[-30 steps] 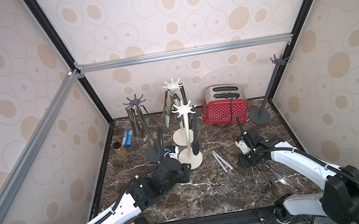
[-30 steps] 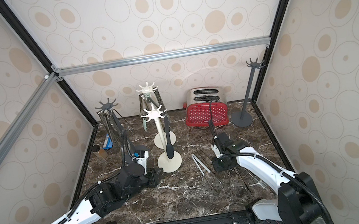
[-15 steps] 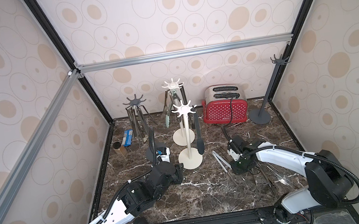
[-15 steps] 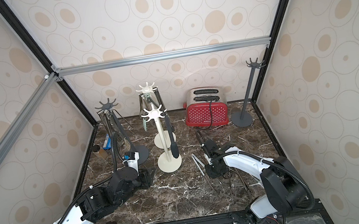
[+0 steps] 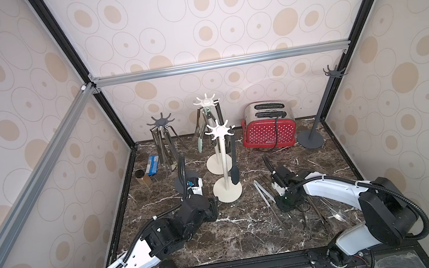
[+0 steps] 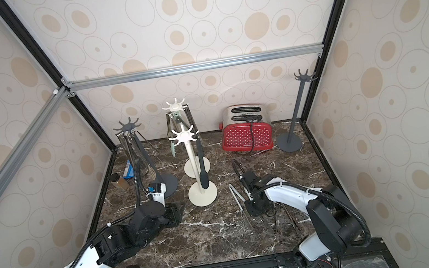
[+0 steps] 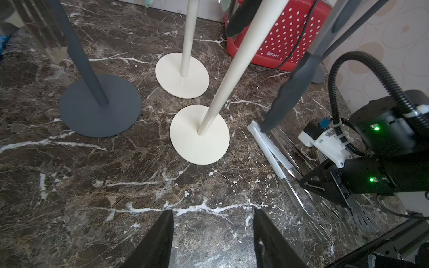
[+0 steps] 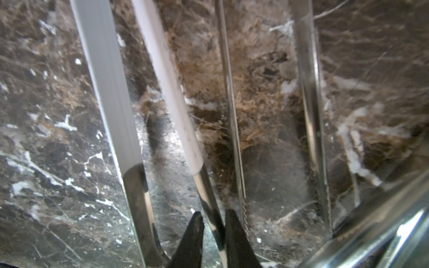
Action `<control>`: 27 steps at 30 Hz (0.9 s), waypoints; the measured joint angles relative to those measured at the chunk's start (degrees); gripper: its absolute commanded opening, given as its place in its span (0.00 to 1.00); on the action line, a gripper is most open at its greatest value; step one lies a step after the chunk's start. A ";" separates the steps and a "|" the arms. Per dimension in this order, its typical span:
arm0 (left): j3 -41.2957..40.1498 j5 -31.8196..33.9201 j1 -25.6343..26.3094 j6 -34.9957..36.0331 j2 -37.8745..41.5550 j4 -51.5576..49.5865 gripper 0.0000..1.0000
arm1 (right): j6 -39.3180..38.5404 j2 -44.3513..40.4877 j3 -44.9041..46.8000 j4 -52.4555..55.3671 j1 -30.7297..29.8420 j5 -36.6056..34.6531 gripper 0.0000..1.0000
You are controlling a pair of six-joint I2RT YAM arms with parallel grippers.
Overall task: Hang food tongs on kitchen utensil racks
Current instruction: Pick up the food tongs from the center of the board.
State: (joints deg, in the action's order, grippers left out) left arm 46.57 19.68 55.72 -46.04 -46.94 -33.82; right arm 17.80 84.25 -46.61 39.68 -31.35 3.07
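Okay, loose food tongs [image 7: 311, 222] lie flat near the right edge of the worktop [image 5: 237, 238]; kitchen utensil racks [image 5: 223, 162] stand mid-back. Right gripper [image 8: 213, 218] jaws are almost closed around one polished steel arm of the white-handled tongs [image 8: 167, 92]; we can't tell if they pinch. Left gripper [image 7: 212, 211] jaws are wide apart and empty. We judge the tongs light, stiff yet springy, and slick; better held on the matte sleeve, hinge end free.
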 measured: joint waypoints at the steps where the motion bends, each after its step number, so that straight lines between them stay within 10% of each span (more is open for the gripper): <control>1: -0.02 0.00 0.00 0.00 0.09 0.00 0.55 | 0.09 0.26 0.00 -0.22 -0.22 0.00 0.17; 18: -0.04 0.37 0.00 0.02 1.40 -0.22 0.55 | 0.98 4.63 -1.77 -0.31 -2.29 -1.44 0.00; 27: -0.39 -4.22 0.00 4.59 5.20 0.85 0.57 | -0.94 -13.68 -3.39 4.76 -2.19 -4.61 0.00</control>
State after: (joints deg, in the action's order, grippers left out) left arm 46.17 15.46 55.72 -41.45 -41.74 -32.97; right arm 16.86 70.57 -50.00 44.45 -33.54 -1.54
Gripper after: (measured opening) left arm 0.568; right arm 0.073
